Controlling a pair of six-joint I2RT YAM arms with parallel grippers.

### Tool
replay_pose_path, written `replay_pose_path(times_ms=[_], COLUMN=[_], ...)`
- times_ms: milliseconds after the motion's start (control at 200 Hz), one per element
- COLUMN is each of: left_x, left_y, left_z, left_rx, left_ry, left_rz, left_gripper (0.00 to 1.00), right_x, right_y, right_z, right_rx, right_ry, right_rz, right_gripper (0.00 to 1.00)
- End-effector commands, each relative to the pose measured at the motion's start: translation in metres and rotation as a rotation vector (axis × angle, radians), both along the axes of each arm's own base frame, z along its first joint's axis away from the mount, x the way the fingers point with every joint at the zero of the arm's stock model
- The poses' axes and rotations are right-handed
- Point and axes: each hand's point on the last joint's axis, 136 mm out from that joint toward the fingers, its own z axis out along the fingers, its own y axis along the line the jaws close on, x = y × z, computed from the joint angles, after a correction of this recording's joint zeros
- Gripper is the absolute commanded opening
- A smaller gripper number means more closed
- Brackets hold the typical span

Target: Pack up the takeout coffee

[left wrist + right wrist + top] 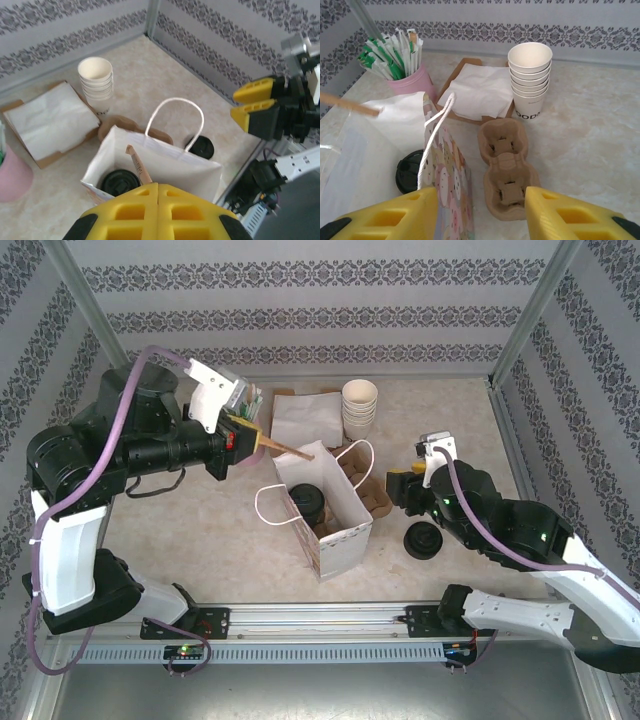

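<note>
The takeout coffee [308,502] stands inside the open white paper bag [338,530], and only its black lid [119,181] shows. My left gripper [158,186] hovers just off the bag's back-left corner, shut on a thin brown paper-wrapped stick [136,162] that slants over the bag's mouth. From above, the left gripper [262,437] sits left of the bag with the stick [290,448] pointing right. My right gripper [481,200] is open and holds nothing. It hangs well up at the bag's patterned right side [447,175], over the brown cup carrier [507,165].
A stack of cream paper cups [360,405] and a tray of white napkins [305,420] stand behind the bag. A pink holder of straws [407,80] is at the back left. A separate black lid [423,539] lies on the table right of the bag.
</note>
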Motion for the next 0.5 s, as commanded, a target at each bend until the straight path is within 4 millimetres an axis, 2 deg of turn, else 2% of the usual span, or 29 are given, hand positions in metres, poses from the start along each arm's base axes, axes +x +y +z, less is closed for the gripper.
replay_pose_path(times_ms=[0, 100, 205, 355, 495], left_x=[-0.016, -0.021, -0.021, -0.02, -0.018], left_y=[-0.003, -0.012, -0.027, -0.058, -0.085], left_z=[-0.015, -0.019, -0.035, -0.066, -0.086], left_rx=[0.026, 0.022, 0.052, 0.112, 0.131], left_ry=[0.074, 0.089, 0.126, 0.184, 0.224], left_rz=[-0.043, -0.08, -0.117, -0.191, -0.257], left_gripper=[0.0, 0.0, 0.0, 0.0, 0.0], right_x=[0.003, 0.005, 0.006, 0.007, 0.007], right_y=[-0.004, 0.0, 0.001, 0.002, -0.001], right_z=[-0.003, -0.003, -0.004, -0.005, -0.005], right_rx=[-0.014, -0.018, -0.02, -0.032, -0.043], right_ry=[-0.01, -0.008, -0.01, -0.011, -0.019], right_rz=[-0.038, -0.035, -0.034, -0.031, -0.038], right_gripper=[0.5, 0.5, 0.5, 0.5, 0.52])
